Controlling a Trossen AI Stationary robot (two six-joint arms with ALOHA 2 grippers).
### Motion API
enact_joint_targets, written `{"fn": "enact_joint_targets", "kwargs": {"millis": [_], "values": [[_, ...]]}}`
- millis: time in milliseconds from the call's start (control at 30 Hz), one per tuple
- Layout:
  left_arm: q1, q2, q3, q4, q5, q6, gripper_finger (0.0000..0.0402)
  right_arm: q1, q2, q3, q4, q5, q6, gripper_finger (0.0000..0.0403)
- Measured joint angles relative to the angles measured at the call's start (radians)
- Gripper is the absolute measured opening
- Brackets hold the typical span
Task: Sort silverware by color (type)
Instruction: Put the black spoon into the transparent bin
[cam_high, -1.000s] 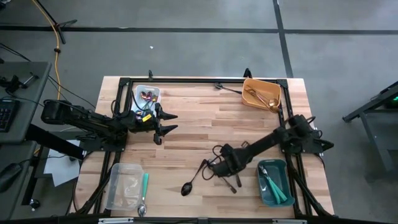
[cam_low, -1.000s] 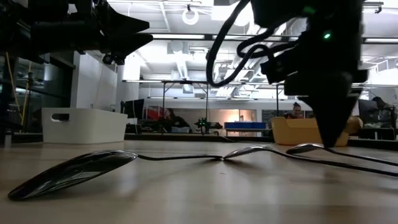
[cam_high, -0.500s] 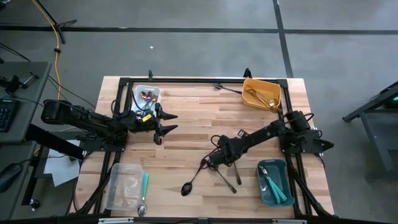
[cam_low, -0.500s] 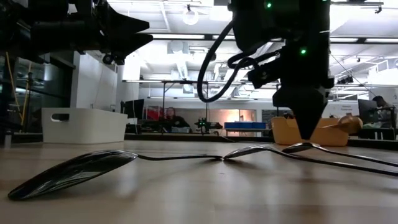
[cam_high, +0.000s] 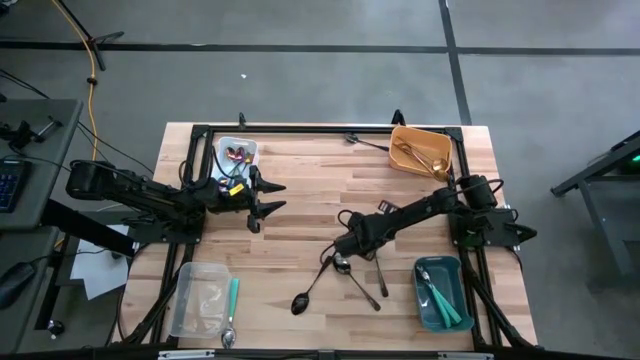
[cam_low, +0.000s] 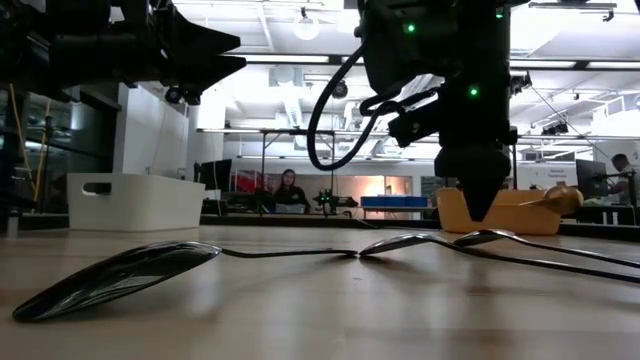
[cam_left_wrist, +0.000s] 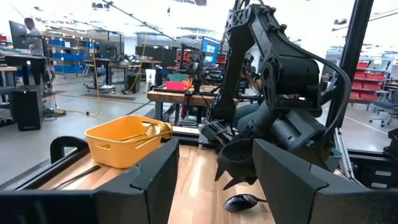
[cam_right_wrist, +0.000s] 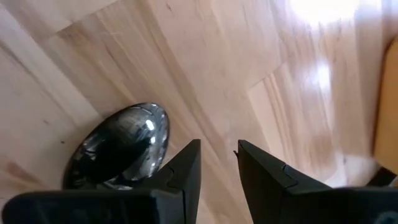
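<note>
The wooden bench (cam_high: 300, 200) carried everything. The orange bin (cam_high: 420, 150) served as landmark at its far right corner, holding gold utensils (cam_high: 425, 158). Along the far edge from it stood a white bin (cam_high: 238, 155) with rainbow pieces too small to make out. The teal bin (cam_high: 441, 292) sat nearer than the orange bin, the clear bin (cam_high: 200, 298) diagonally opposite. The left gripper (cam_high: 268, 197), fingers spread wide and empty, waited beside the white bin. The right gripper (cam_high: 342, 245) hovered just above the black spoons (cam_high: 342, 275), its fingers (cam_right_wrist: 183, 171) slightly apart, clamping nothing. A spoon's handle was partly hidden.
</note>
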Motion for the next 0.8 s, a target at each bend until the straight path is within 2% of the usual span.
{"fn": "enact_joint_targets", "kwargs": {"millis": [800], "values": [[0.000,0.000,0.000,-0.023,0.000,-0.002,0.0200,0.004,-0.001,0.001,-0.031,0.009,-0.075,0.0100]]}}
